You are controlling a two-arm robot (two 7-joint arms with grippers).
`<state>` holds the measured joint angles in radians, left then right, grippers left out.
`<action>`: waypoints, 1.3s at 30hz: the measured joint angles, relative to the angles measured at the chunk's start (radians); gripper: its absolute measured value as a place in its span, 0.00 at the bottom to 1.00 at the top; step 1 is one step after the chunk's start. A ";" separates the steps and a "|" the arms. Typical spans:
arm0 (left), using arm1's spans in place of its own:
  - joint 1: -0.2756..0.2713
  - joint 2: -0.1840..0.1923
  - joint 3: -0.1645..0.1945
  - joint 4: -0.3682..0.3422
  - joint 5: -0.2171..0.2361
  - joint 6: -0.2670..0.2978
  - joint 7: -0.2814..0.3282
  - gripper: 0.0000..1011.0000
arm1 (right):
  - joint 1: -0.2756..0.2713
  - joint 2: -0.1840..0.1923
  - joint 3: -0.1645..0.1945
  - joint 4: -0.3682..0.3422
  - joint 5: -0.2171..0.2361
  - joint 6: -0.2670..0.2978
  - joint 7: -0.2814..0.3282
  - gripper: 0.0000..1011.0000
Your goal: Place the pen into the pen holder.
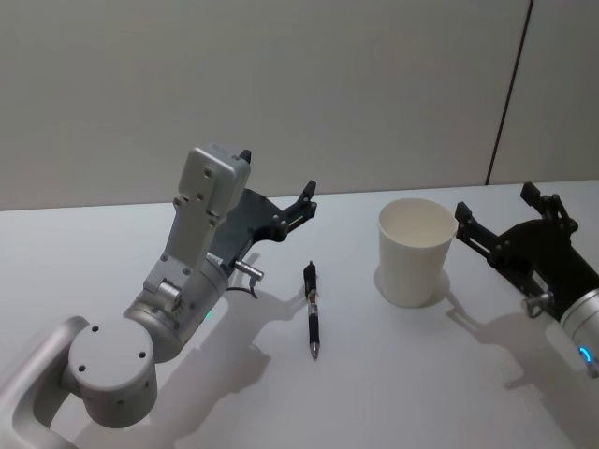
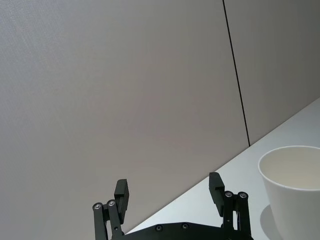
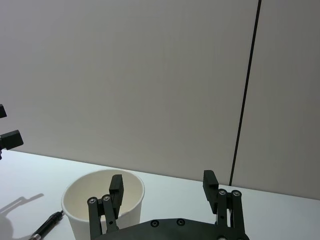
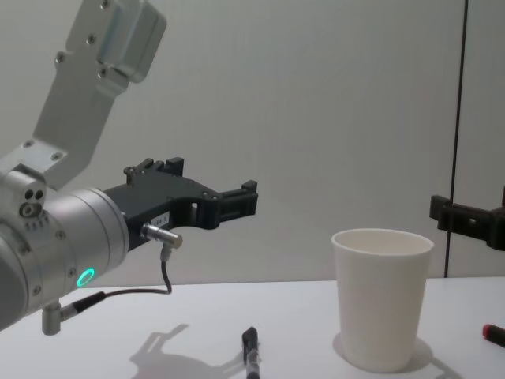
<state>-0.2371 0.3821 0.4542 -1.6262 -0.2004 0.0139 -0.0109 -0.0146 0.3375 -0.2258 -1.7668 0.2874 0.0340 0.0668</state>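
A black pen (image 1: pixel 312 309) lies flat on the white table (image 1: pixel 393 374), between my two arms. The pen holder, a plain white paper cup (image 1: pixel 416 251), stands upright to the pen's right and looks empty. My left gripper (image 1: pixel 277 178) hangs open above the table, behind and left of the pen, touching nothing. To the right of the cup, my right gripper (image 1: pixel 496 201) is open and empty, clear of it. The chest view has the pen (image 4: pixel 251 355), the cup (image 4: pixel 383 300) and the left gripper (image 4: pixel 213 185). The right wrist view looks past the right gripper (image 3: pixel 162 181) onto the cup (image 3: pixel 82 220).
A grey wall (image 1: pixel 281 84) with a dark vertical seam (image 1: pixel 510 94) runs behind the table. A small red object (image 4: pixel 493 333) lies at the right edge of the chest view. The left gripper (image 2: pixel 169 185) points toward the wall with the cup (image 2: pixel 295 190) beside it.
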 joint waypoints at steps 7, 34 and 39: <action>0.000 0.000 0.000 0.000 0.000 0.000 0.000 0.99 | 0.000 0.000 0.000 0.000 0.000 0.000 0.000 0.99; 0.000 0.000 0.000 0.000 0.000 0.000 0.000 0.99 | 0.000 0.000 0.000 0.000 0.000 0.000 0.000 0.99; 0.000 0.000 0.000 0.000 0.000 0.000 0.000 0.99 | 0.000 0.000 0.000 0.000 0.000 0.000 0.000 0.99</action>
<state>-0.2371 0.3821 0.4542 -1.6262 -0.2004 0.0139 -0.0109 -0.0146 0.3375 -0.2258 -1.7668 0.2874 0.0340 0.0668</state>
